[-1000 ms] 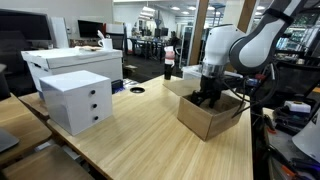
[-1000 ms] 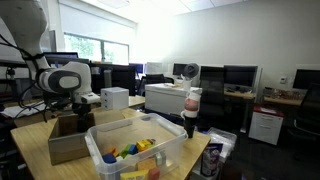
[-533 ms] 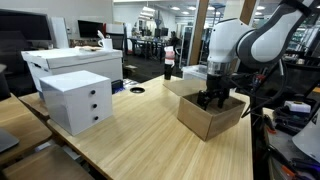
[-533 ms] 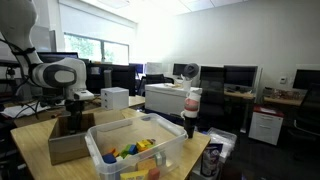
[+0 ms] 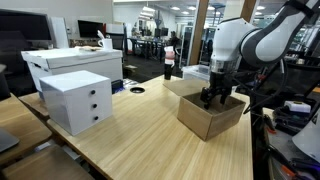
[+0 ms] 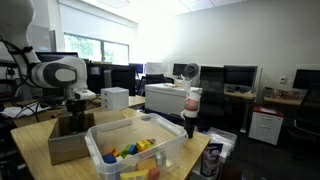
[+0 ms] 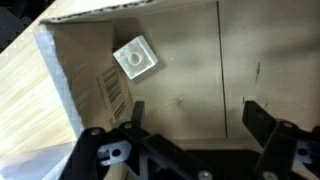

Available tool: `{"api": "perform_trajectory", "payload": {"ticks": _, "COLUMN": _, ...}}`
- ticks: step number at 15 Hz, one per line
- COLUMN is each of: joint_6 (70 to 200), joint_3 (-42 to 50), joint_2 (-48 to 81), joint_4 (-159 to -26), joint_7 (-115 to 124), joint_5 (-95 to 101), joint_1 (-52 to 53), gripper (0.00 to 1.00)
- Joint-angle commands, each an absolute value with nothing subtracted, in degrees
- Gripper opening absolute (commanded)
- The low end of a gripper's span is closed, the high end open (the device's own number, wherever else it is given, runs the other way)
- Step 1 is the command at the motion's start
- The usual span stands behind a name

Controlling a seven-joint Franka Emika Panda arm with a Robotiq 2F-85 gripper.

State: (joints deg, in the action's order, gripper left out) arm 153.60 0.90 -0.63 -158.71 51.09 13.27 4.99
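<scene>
Your jaws stood wide and empty, hanging inside the open box. Over the last second you had lifted them. In both exterior views they had been down between the box walls, and by this moment the arm held them only slightly higher, still below the rim. The white block lay flat on the box floor near a corner. It was just beside a barcode label and apart from the jaws. Nothing had come up with you, so the block remained in the box. The box sat on the worktop. Farther off stood the drawer unit and the clear bin.
</scene>
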Motion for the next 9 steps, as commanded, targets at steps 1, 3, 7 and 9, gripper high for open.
{"api": "perform_trajectory", "payload": {"ticks": 1, "joint_6": 153.65, "joint_3": 0.56, "joint_2": -0.85, "joint_4": -159.30, "joint_7": 50.59, "joint_5": 13.69, "joint_1": 2.48, "gripper": 1.00}}
{"api": "perform_trajectory", "payload": {"ticks": 3, "joint_6": 152.37, "joint_3": 0.23, "joint_2": -0.74, "joint_4": -158.84, "joint_7": 50.33, "joint_5": 12.29, "joint_1": 2.28, "gripper": 1.00}}
{"api": "perform_trajectory", "payload": {"ticks": 7, "joint_6": 152.11, "joint_3": -0.29, "joint_2": -1.49, "joint_4": -159.22, "joint_7": 50.12, "joint_5": 11.62, "joint_1": 2.56, "gripper": 1.00}}
{"api": "perform_trajectory", "payload": {"ticks": 9, "joint_6": 152.19, "joint_3": -0.77, "joint_2": -1.89, "joint_4": -159.32, "joint_7": 48.73, "joint_5": 12.05, "joint_1": 2.90, "gripper": 1.00}}
